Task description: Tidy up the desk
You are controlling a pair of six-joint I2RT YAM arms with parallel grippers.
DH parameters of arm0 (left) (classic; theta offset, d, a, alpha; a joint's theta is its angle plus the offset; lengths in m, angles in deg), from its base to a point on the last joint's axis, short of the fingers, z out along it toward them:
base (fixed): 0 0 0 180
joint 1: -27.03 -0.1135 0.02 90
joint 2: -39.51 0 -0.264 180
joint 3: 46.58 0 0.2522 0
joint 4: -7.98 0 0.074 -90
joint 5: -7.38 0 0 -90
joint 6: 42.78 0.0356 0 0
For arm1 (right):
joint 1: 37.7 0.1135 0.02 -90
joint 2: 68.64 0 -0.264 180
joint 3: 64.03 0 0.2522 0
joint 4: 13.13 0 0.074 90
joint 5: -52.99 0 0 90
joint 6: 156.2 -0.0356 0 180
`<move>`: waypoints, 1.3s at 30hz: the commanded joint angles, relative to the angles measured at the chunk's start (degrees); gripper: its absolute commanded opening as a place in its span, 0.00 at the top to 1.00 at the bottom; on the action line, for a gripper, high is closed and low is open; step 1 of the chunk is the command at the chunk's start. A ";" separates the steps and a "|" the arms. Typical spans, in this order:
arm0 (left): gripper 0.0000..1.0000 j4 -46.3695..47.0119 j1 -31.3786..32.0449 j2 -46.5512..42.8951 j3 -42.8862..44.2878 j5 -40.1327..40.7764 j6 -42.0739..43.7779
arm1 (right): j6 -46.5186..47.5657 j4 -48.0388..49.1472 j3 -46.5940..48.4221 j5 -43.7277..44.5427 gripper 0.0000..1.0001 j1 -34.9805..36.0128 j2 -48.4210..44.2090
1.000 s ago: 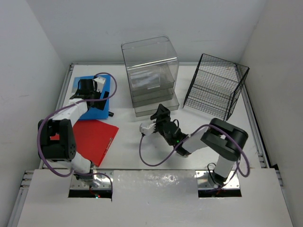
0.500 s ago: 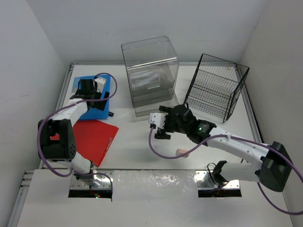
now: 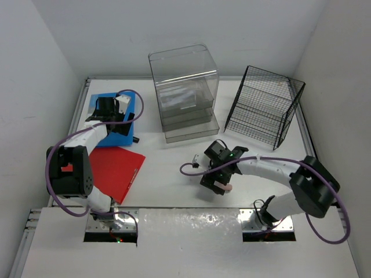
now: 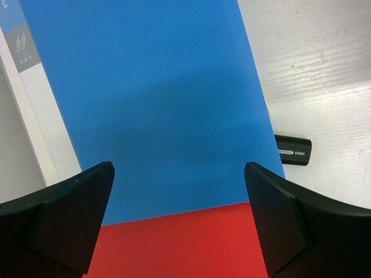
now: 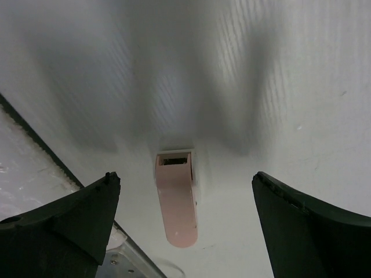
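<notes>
Lining up on the small pink piece (image 5: 177, 202) at the worktop's (image 3: 156, 185) near edge.
Hovering with right hand (image 5: 184, 191) spread wide over it; next, probably lower and pinch its long sides.

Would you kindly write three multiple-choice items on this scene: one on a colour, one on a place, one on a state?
1. The folder under the left hand is: A) green B) blue C) yellow
2. The pink item lies: A) on that folder B) on the bare desk below the right hand C) in the left hand's grip
3. The right hand's fingers are: A) shut on the pink item B) shut on nothing C) apart
Answers: 1 B, the left wrist view shows blue between the fingers; 2 B, white desk surrounds it; 3 C, they stand wide on either side of it.
</notes>
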 commanded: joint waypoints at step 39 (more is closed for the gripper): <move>0.06 0.52 -0.75 -1.19 0.22 1.78 0.69 | 39.64 42.12 26.51 13.81 1.00 -1.30 19.39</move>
